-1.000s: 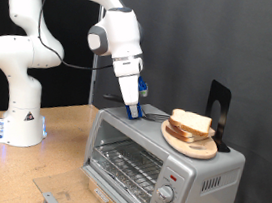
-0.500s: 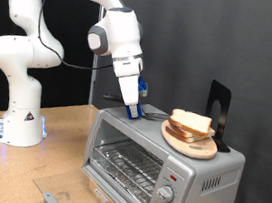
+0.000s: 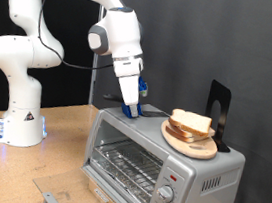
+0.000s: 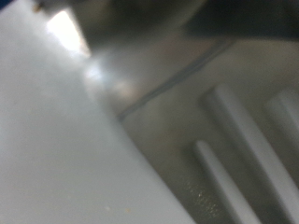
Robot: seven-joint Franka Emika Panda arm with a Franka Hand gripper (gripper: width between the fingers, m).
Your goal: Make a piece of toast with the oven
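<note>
The silver-grey oven (image 3: 141, 143) stands on the wooden table, glass door folded down open, with the wire rack (image 3: 128, 164) showing inside. Two knobs (image 3: 166, 194) and a red light (image 3: 170, 174) are on its front. A stack of bread slices (image 3: 191, 122) lies on a wooden plate (image 3: 196, 147) on the oven's top. No single separate slice shows. My gripper (image 3: 132, 110) points down with its blue fingertips at the oven's top, towards the exterior view's left of the plate. The wrist view is blurred and shows only a slotted metal spatula on the smooth oven top (image 4: 215, 121) up close.
A black upright stand (image 3: 218, 107) is behind the plate on the oven. A thin dark piece (image 3: 156, 112) lies on the oven top between gripper and plate. The robot base (image 3: 18, 116) stands at the left. A grey object (image 3: 52, 201) lies at the table's front.
</note>
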